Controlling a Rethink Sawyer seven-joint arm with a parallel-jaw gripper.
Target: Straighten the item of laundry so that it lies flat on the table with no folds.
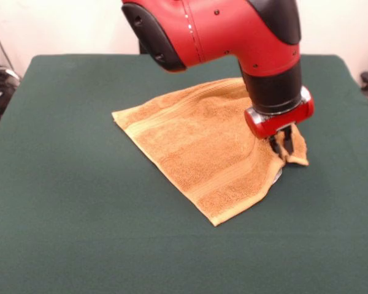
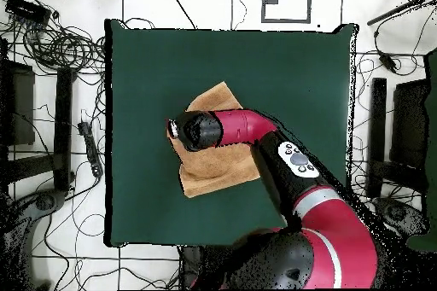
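My claw (image 1: 283, 144) is down at the towel's (image 1: 202, 147) right-hand corner in the front view, its two dark fingers (image 1: 289, 141) pinched on a small bunch of cloth there. That corner is drawn up off the table (image 1: 61, 184) into a puckered peak, with a short flap hanging past the fingers to the right. Something small and white shows under the edge just below the grip; I cannot tell what it is. Above the fingers sits my red wrist ring (image 1: 279, 119), then the black collar and the red arm (image 1: 221, 30) bending away to the upper left.

From the grip the towel spreads left and toward the camera, mostly flat, with a soft ridge running from the pinched corner across the cloth. Its lighter bands run across the cloth from the near-left edge. The left and near corners lie on the green cloth.

From overhead, my arm (image 2: 256, 130) covers the towel's (image 2: 218, 166) middle; the towel lies left of the table's (image 2: 299, 66) centre.
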